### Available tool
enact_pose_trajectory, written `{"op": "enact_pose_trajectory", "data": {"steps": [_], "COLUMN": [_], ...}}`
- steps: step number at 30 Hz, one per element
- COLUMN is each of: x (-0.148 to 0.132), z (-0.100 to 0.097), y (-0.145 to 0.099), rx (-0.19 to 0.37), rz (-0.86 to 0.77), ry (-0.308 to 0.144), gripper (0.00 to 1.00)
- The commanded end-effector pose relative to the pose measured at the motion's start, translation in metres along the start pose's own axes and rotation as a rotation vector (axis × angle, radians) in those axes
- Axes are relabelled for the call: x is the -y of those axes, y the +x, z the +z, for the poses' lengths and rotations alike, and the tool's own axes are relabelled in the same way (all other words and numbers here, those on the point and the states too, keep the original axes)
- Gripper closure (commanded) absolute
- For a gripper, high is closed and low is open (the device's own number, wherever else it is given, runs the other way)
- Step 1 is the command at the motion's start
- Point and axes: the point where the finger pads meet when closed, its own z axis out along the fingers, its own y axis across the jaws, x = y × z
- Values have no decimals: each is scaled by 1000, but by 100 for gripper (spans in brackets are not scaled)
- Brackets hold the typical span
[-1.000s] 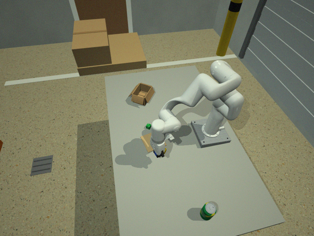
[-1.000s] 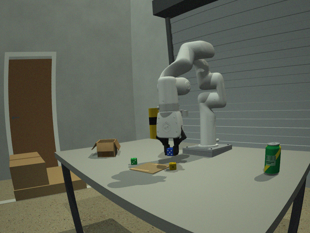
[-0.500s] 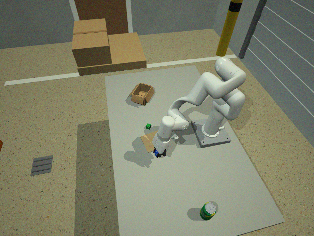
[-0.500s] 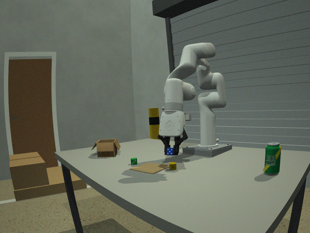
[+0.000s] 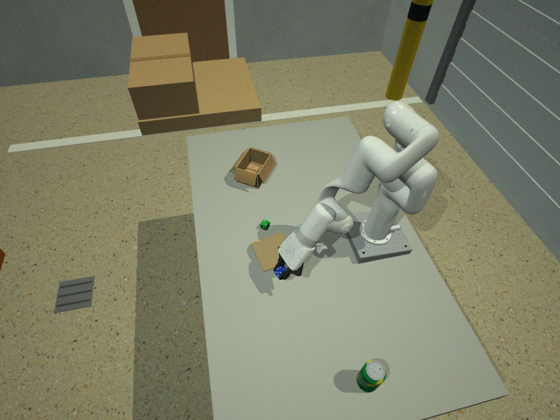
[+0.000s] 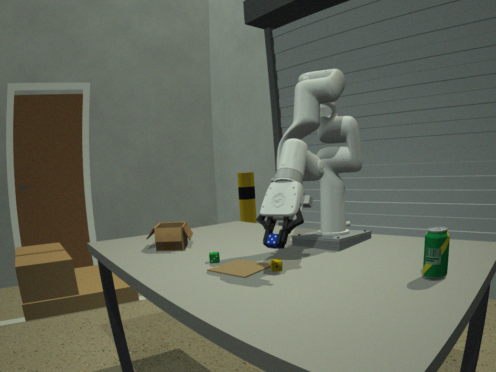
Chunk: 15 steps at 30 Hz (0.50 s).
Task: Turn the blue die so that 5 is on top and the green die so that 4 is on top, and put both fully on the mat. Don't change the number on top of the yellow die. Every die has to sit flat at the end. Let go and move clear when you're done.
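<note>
My gripper (image 5: 285, 271) (image 6: 276, 239) is shut on the blue die (image 5: 280, 270) (image 6: 272, 239) and holds it tilted above the table, just in front of the near edge of the tan cardboard mat (image 5: 267, 249) (image 6: 238, 267). The green die (image 5: 264, 224) (image 6: 214, 257) sits flat on the table just beyond the mat's far left side, off the mat. The yellow die (image 6: 275, 264) sits on the table touching the mat's right corner; in the overhead view my gripper hides it.
An open cardboard box (image 5: 253, 167) (image 6: 170, 235) stands at the far left of the table. A green can (image 5: 371, 375) (image 6: 435, 252) stands near the front right. The arm's base plate (image 5: 379, 242) is right of the mat.
</note>
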Motion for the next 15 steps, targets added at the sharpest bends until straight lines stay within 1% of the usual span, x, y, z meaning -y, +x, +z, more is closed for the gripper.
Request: {"op": "enact_pose_trajectory", "data": {"steps": [1, 3, 4, 6, 7, 11, 13, 15], "x": [0, 0, 0, 0, 0, 0, 0, 0], "z": [3, 2, 2, 3, 3, 2, 2, 3], "y": [-1, 0, 0, 0, 0, 1, 1, 1], "rx": [158, 224, 231, 295, 297, 405, 405, 444], "rz": [0, -1, -1, -1, -1, -1, -1, -1], "ry": [1, 1, 1, 1, 1, 1, 1, 2], "gripper": [73, 73, 73, 73, 73, 73, 73, 73]}}
